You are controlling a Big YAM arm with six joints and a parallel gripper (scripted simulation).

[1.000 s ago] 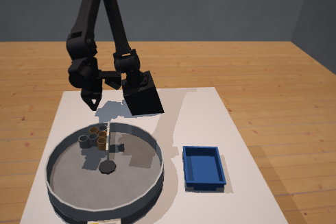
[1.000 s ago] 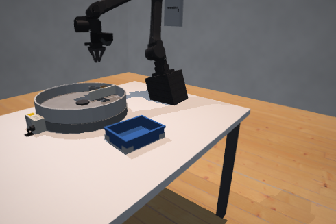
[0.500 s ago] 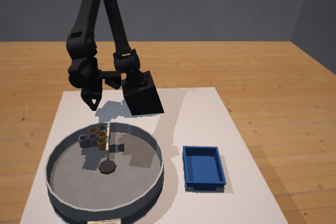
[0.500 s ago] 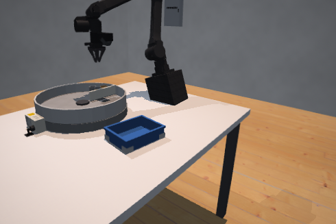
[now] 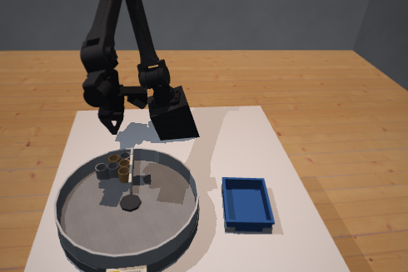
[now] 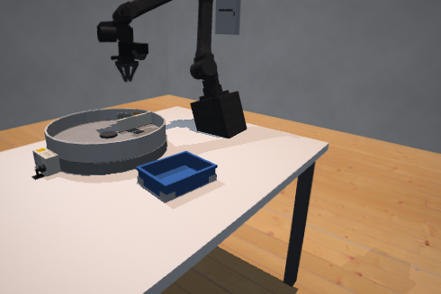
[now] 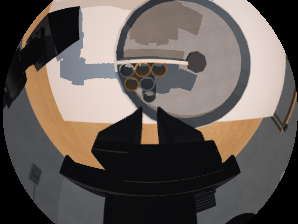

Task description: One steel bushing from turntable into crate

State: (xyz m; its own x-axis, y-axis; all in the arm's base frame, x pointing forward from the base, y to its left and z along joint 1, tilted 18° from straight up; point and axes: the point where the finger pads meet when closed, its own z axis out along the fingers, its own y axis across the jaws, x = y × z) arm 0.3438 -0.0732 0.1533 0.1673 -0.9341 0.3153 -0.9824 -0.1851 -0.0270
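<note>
Three grey steel bushings (image 5: 102,175) (image 7: 149,96) and three bronze-coloured bushings (image 5: 123,177) (image 7: 158,74) stand upright in a tight cluster on the turntable (image 5: 96,228) (image 6: 103,149) (image 7: 215,95), against one side of its divider. One steel bushing (image 5: 113,172) (image 7: 146,89) sits among the others; another (image 5: 125,155) (image 7: 126,75) is at the back near the divider. In the exterior view the cluster is mostly hidden. The blue crate (image 5: 249,222) (image 6: 191,182) is empty. My gripper (image 5: 114,132) (image 6: 128,81) (image 7: 149,111) hangs high above the turntable's back edge, open by a narrow gap, holding nothing.
The turntable has a raised rim, a thin pale divider (image 5: 131,170) (image 6: 135,120) (image 7: 150,61) and a dark central hub (image 5: 130,202) (image 6: 108,134) (image 7: 196,62). A small control box (image 6: 47,162) is fixed to its outer side. The crate stands beside the turntable.
</note>
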